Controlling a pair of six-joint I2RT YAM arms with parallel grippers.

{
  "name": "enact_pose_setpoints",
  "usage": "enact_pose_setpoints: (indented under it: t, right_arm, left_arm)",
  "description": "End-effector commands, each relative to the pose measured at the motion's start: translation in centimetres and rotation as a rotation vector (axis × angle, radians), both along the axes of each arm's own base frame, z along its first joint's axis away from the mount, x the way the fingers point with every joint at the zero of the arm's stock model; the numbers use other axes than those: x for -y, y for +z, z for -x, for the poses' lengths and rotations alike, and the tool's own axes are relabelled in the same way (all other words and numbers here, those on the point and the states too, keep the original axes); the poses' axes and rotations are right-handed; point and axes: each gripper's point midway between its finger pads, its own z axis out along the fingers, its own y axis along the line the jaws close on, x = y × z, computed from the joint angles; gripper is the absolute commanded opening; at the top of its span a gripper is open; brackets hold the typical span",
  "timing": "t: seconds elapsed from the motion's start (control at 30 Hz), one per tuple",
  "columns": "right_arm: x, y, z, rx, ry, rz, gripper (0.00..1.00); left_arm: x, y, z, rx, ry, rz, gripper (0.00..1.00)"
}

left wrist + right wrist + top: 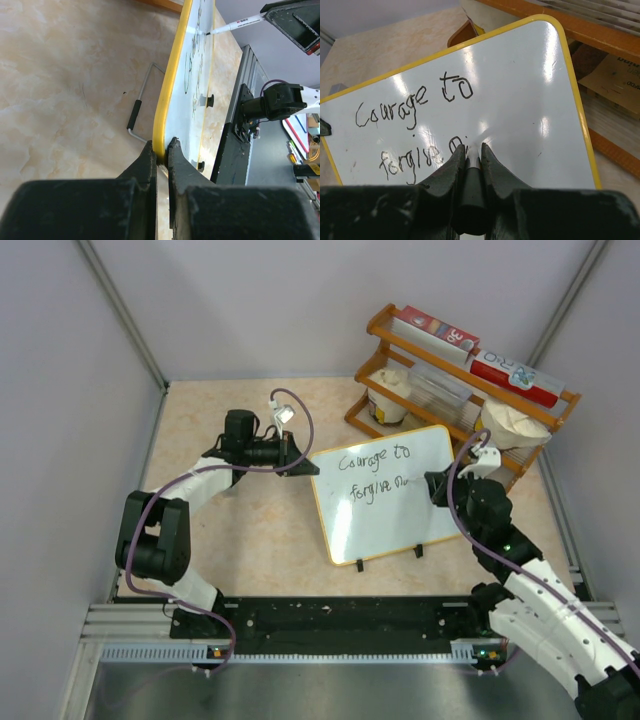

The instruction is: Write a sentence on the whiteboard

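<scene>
The whiteboard, white with a yellow rim and two black feet, stands tilted mid-table. Black lettering reads "Courage to" above "forgive" and a started letter; it also shows in the right wrist view. My left gripper is shut on the board's left yellow edge. My right gripper is shut on a white marker with a dark end, its tip on the board just right of "forgive". The marker also shows in the left wrist view.
A wooden rack with boxes, a tub and cloths stands behind the board at the back right. The board's wire stand rests on the beige tabletop. Grey walls enclose the table; a black rail runs along the near edge.
</scene>
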Motion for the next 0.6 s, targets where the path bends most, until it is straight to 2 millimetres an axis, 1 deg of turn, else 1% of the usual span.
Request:
enact_pose_setpoints:
  t: [0.0, 0.17, 0.27, 0.4, 0.43, 0.57]
  right_arm:
    - [0.8, 2.1, -1.3, 0.048, -0.057, 0.003, 0.00]
    - [-0.1, 1.9, -1.4, 0.039, -0.016, -0.003, 0.00]
    - [-0.4, 1.3, -1.2, 0.020, 0.003, -0.003, 0.00]
    - [-0.1, 0.1, -0.5, -0.017, 0.006, 0.010, 0.00]
    - [-0.1, 0.2, -0.3, -0.013, 0.007, 0.008, 0.00]
    - [-0.1, -0.6, 0.3, -0.037, 0.018, 0.013, 0.00]
  left_arm:
    - [0.6, -4.4, 1.4, 0.078, -0.059, -0.122, 0.00]
    - [0.6, -4.4, 1.4, 0.080, -0.059, -0.122, 0.00]
    - [0.6, -4.5, 1.4, 0.075, -0.059, -0.123, 0.00]
    - [0.6, -4.5, 1.4, 0.077, -0.058, -0.124, 0.00]
    - [0.6, -4.5, 1.4, 0.077, -0.059, -0.123, 0.00]
    - [0.6, -4.5, 1.4, 0.075, -0.060, -0.122, 0.00]
